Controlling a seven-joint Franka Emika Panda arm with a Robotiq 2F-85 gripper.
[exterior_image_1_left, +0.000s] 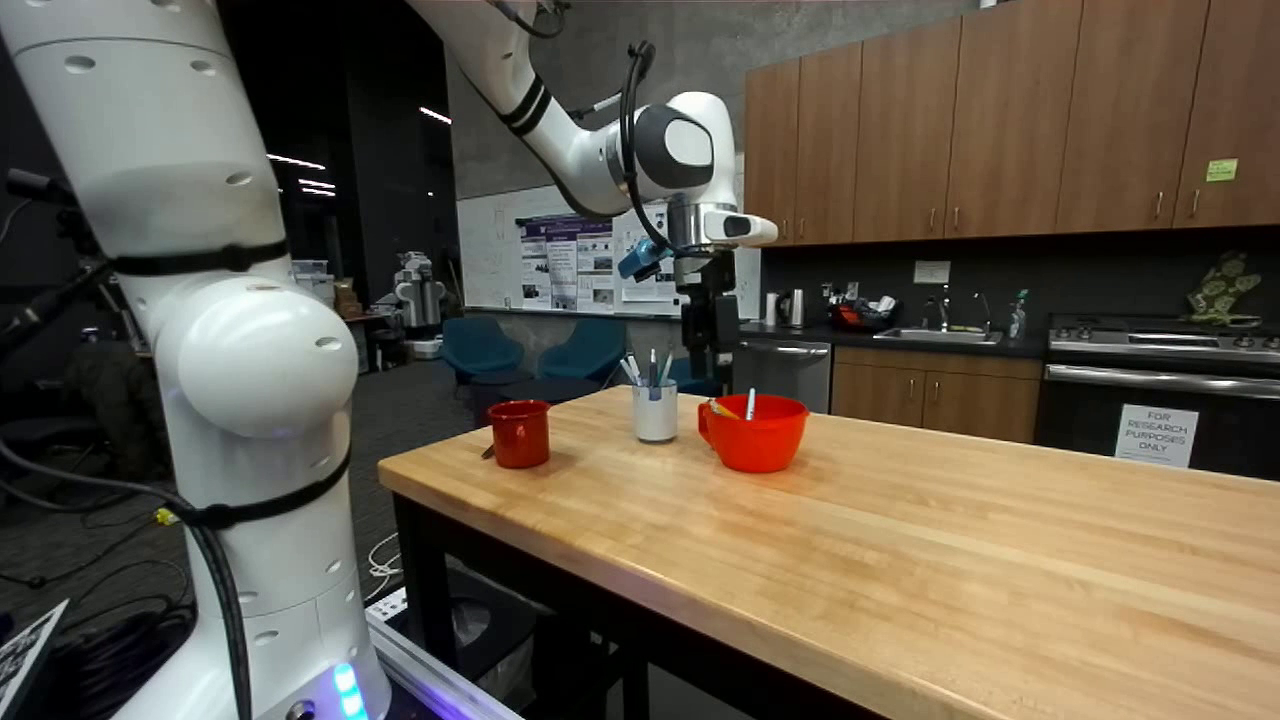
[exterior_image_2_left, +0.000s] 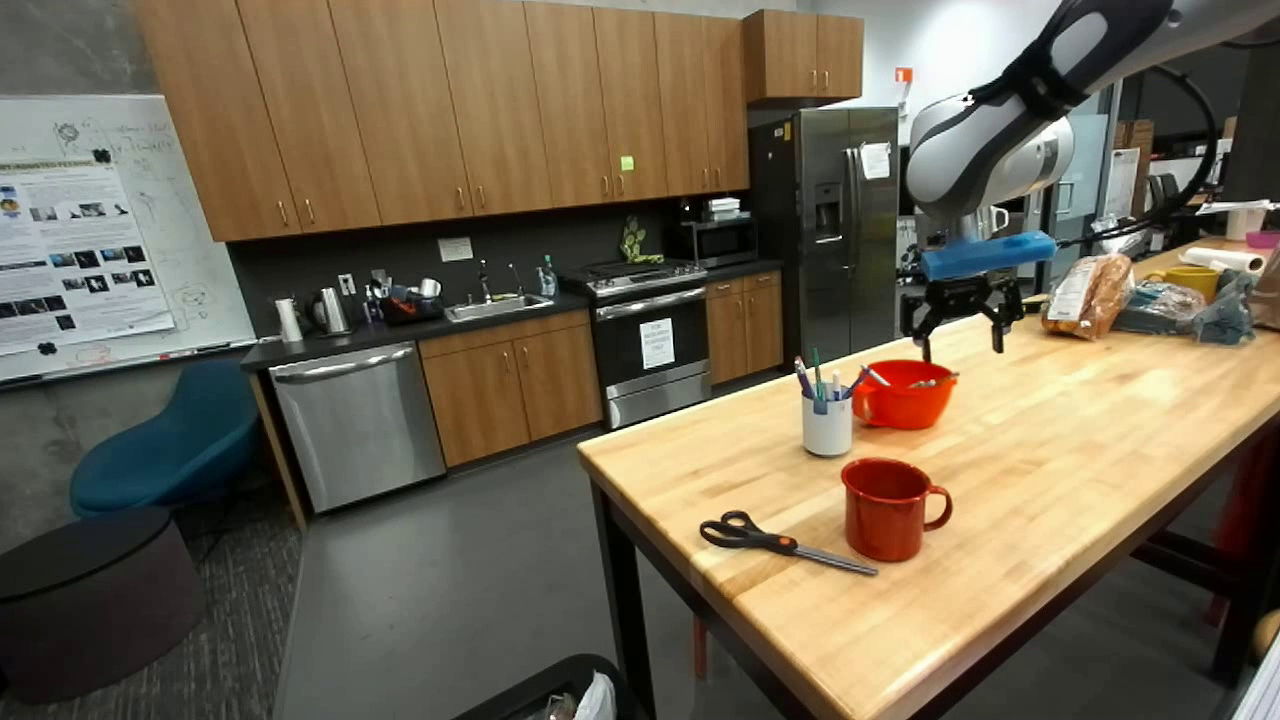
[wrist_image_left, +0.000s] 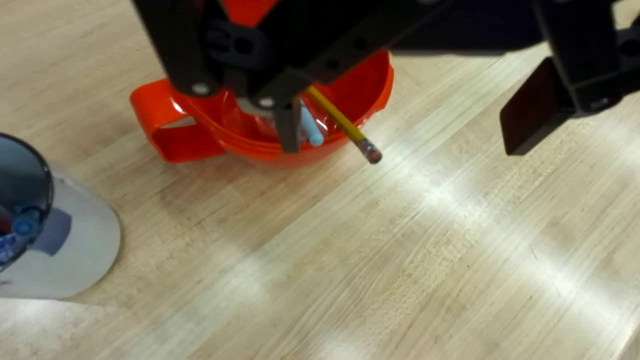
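My gripper (wrist_image_left: 407, 130) stands wide open above the orange-red bowl (wrist_image_left: 372, 82), with nothing held between its fingers. One fingertip (wrist_image_left: 289, 132) hangs over the bowl's rim in the wrist view; the opposite one is off to the side, above bare wood. A yellow pencil (wrist_image_left: 345, 122) leans out of the bowl, eraser end outward, beside a light blue pen (wrist_image_left: 311, 127). Part of the bowl is hidden behind the gripper. Next to the bowl's handle stands a white cup (exterior_image_2_left: 828, 430) of pens. Both exterior views show the gripper (exterior_image_2_left: 962, 345) over the bowl (exterior_image_1_left: 757, 440).
A red mug (exterior_image_2_left: 882, 515) and black-handled scissors (exterior_image_2_left: 765, 540) sit near the end of the wooden table (exterior_image_1_left: 900, 560). Farther along it are a bread bag (exterior_image_2_left: 1090, 295), plastic bags (exterior_image_2_left: 1160, 308) and a yellow container (exterior_image_2_left: 1195, 280).
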